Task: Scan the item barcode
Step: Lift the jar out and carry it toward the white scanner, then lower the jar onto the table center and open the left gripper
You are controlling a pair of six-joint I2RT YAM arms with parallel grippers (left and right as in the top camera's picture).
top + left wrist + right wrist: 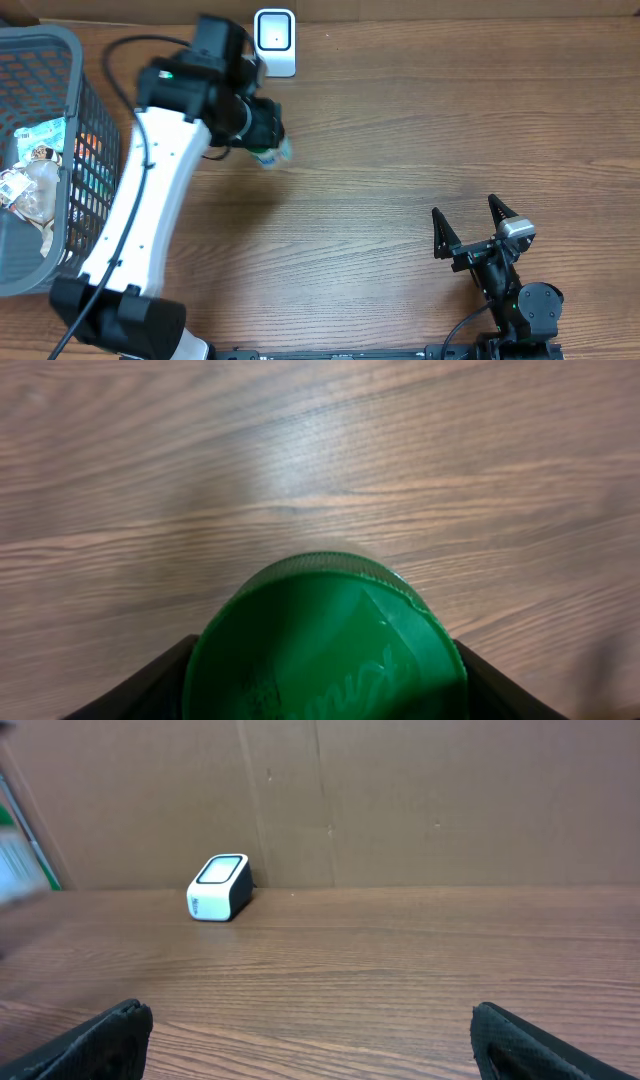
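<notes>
One scanner (274, 40), one basket (95, 130), one green-capped container (325, 645), perhaps three packets (35, 170).

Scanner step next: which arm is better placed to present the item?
Left. Its gripper holds the green-lidded item close to the white scanner; the right gripper sits open, empty and far from it.

left claw (269, 142): extended, clamped on item (325, 645) | right claw (465, 208): near base, jaws wide

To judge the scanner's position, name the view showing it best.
Right wrist view: the scanner stands whole and unblocked, angled face visible. Overhead shows the scanner only from above, beside the left arm. The left wrist view shows the green container, no scanner.
</notes>
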